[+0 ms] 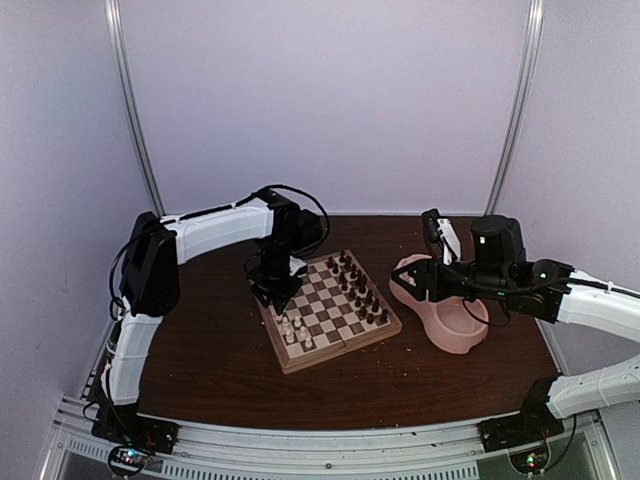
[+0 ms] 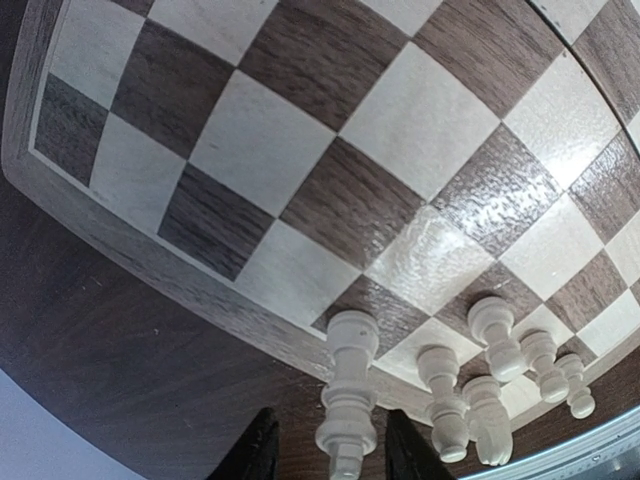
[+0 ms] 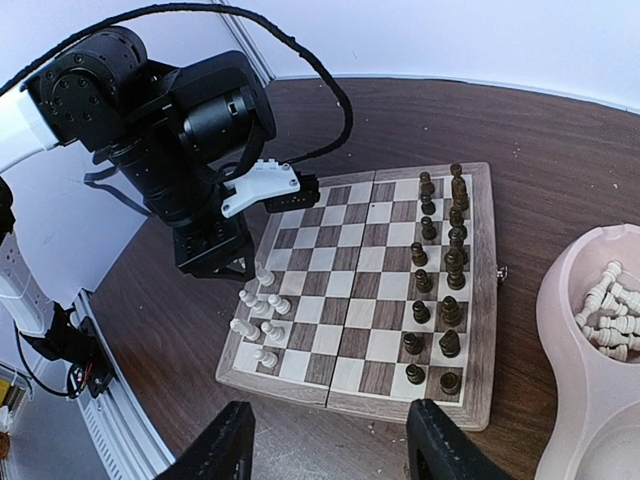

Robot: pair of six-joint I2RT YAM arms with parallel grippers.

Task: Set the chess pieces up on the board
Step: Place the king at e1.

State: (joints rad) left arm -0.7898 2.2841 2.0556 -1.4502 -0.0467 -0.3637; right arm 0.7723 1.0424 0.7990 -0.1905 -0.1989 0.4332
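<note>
The left gripper [image 2: 333, 455] hangs over the left edge of the square wooden chessboard with light and dark brown checks [image 2: 300, 130]. Its fingers straddle one upright cream-white turned chess piece [image 2: 347, 385], with a slim gap on either side, so they are not clenched on it. A few more cream-white pieces [image 2: 500, 375] stand just beside it on the same edge squares. Dark brown-black pieces [image 3: 440, 290] line the opposite side of the board. The right gripper [image 3: 335, 450] is spread wide and empty, near the pink double bowl [image 3: 570, 300], which holds further cream-white pieces [image 3: 605, 310].
</note>
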